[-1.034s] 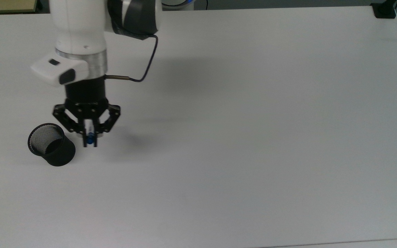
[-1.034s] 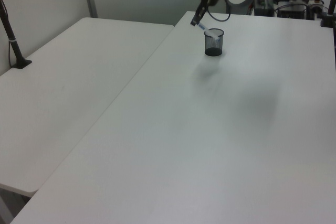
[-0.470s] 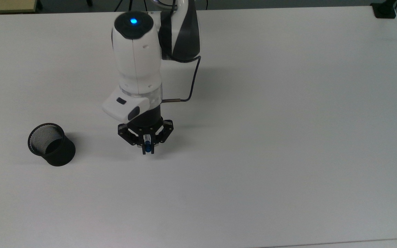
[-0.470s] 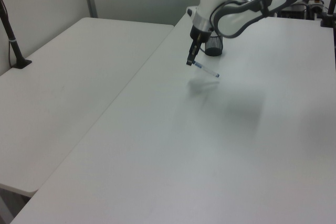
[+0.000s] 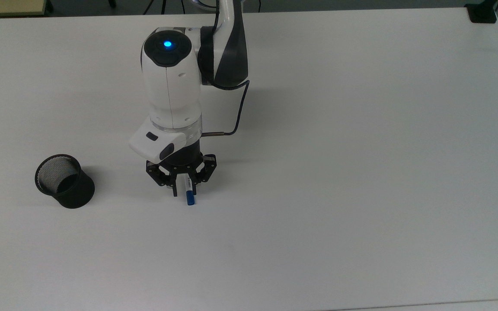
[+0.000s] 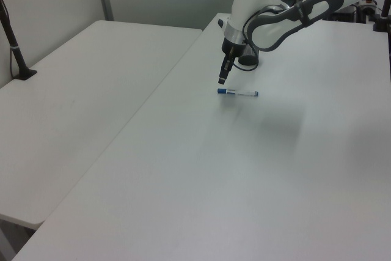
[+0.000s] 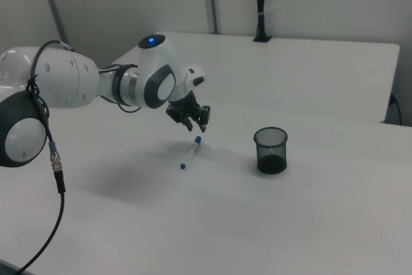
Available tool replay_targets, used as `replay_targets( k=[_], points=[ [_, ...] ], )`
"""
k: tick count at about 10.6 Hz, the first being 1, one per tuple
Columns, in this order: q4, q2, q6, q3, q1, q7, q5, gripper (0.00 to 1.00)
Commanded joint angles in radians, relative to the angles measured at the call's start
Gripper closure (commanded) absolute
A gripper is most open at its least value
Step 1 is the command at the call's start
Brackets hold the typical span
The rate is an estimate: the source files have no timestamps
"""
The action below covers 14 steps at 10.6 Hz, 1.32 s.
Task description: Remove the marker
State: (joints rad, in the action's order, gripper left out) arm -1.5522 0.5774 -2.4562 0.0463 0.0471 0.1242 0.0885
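The marker (image 5: pixel 188 191), white with a blue cap, lies flat on the white table (image 5: pixel 339 181), to the top view's right of the black mesh cup (image 5: pixel 64 181). My gripper (image 5: pixel 184 189) hovers just above the marker's capped end, open and holding nothing. In the left view the marker (image 6: pixel 237 92) rests on the table below the gripper (image 6: pixel 222 80), clear of it. In the right view the marker (image 7: pixel 190 152) lies to the right view's left of the cup (image 7: pixel 271 150), under the gripper (image 7: pixel 194 125).
The cup (image 6: pixel 247 61) stands upright, partly behind the arm in the left view. A second white table (image 6: pixel 79 102) adjoins at the left view's left, with a black post (image 6: pixel 13 41) clamped to it.
The gripper carried the marker away from the cup toward the top view's right, lowered it and opened. The marker now lies on the table.
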Motion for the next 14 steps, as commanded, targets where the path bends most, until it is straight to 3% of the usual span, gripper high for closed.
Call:
replay_targets(
  k=[1, 5, 9, 14],
  points=[
    [-0.006, -0.085, 0.083, -0.013, -0.013, -0.038, 0.005, 0.00],
    [-0.002, -0.285, 0.472, -0.014, -0.038, -0.046, 0.004, 0.00],
    [-0.014, -0.436, 0.753, -0.014, -0.110, -0.219, 0.004, 0.00],
    [-0.016, -0.461, 0.792, -0.014, -0.105, -0.301, -0.007, 0.00]
  ],
)
